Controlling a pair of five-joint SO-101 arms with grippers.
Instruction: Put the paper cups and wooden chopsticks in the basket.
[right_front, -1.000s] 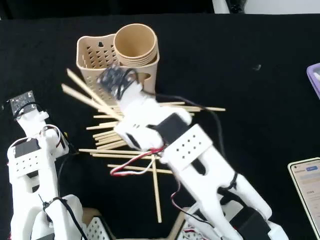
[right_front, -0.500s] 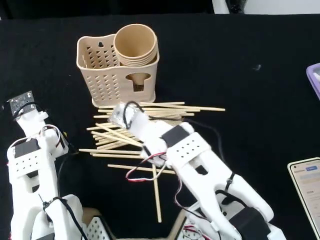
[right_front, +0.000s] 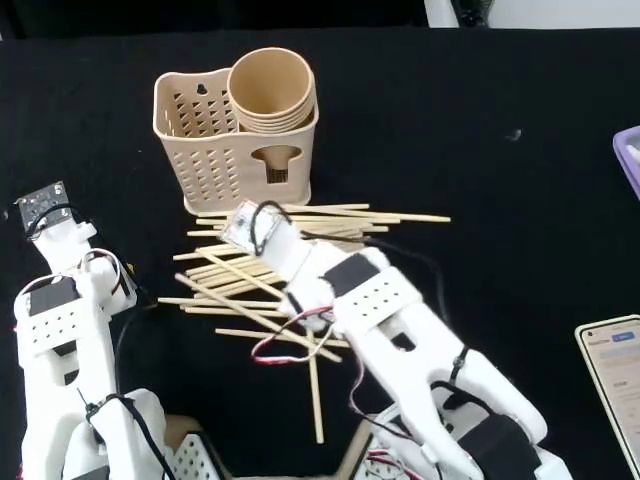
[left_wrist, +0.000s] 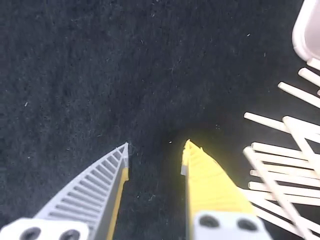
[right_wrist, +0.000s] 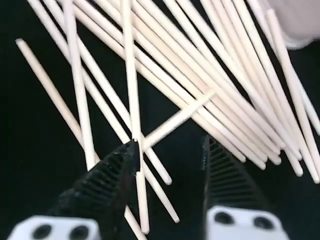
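Paper cups (right_front: 271, 88) in basket (right_front: 215, 165), done; chopsticks (right_front: 330, 213) on tabletop (right_front: 500, 200), all to do. Right fingers (right_wrist: 110, 170) & left fingers (left_wrist: 100, 185) apart, empty.

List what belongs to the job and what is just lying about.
Job: paper cups, stacked inside the basket; wooden chopsticks, scattered beside the basket.
Lying about: phone; purple object.
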